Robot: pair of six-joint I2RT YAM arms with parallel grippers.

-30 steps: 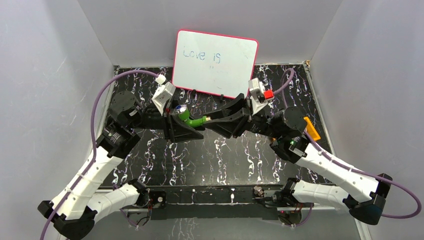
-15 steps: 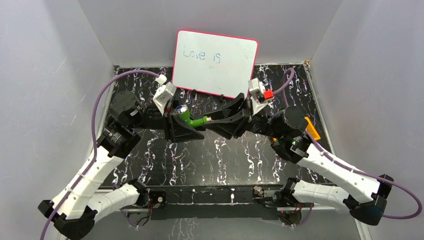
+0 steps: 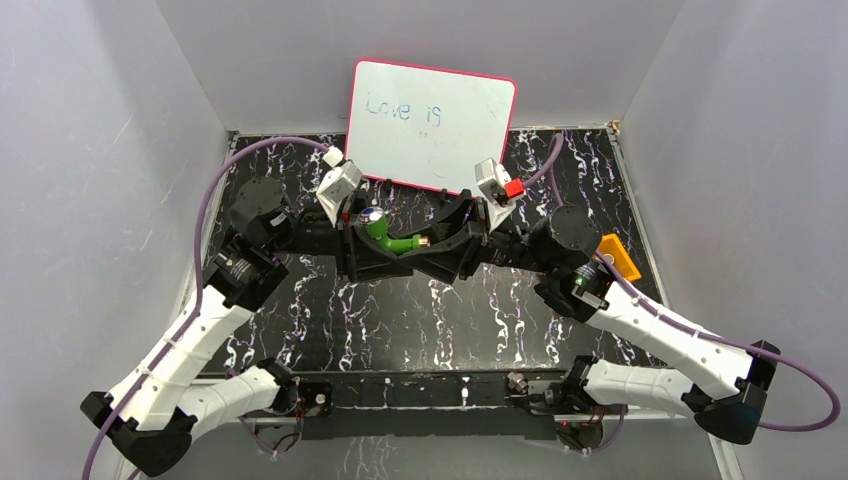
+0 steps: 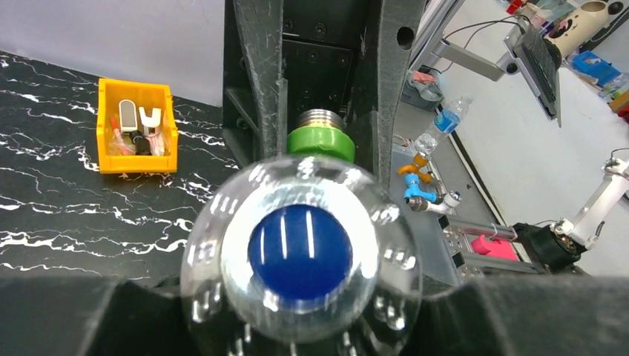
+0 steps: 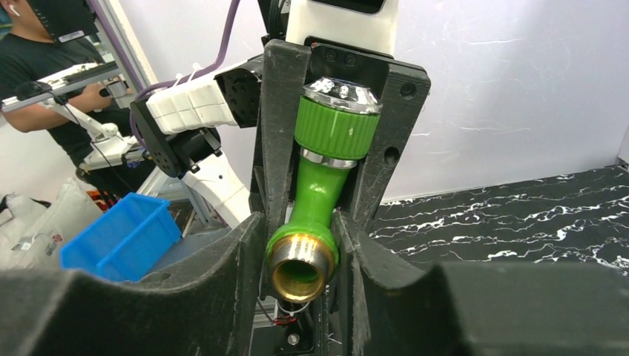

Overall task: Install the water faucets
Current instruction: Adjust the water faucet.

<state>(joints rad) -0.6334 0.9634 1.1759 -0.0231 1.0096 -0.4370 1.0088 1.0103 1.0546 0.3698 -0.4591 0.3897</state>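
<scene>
The water faucet (image 3: 386, 233) is a small green tap with a blue-and-silver knob, held in the air in front of the whiteboard. My left gripper (image 3: 366, 236) is shut on its knob end. The left wrist view fills with the knob (image 4: 300, 248), the green collar and silver thread (image 4: 320, 127) beyond it. My right gripper (image 3: 440, 243) faces it from the right. In the right wrist view the brass-lined threaded end (image 5: 303, 261) sits between my right fingers (image 5: 241, 256). They stand close against the green collar on both sides; whether they press on it does not show.
A white board (image 3: 432, 125) with a pink rim leans against the back wall. An orange bin (image 3: 618, 257) of small items sits at the right on the black marbled table (image 3: 420, 310), and also shows in the left wrist view (image 4: 138, 126). Grey walls close in three sides.
My right gripper has moved left, further over the faucet's threaded end, and its jaws have widened a little. The left arm has shifted slightly right, still holding the faucet.
</scene>
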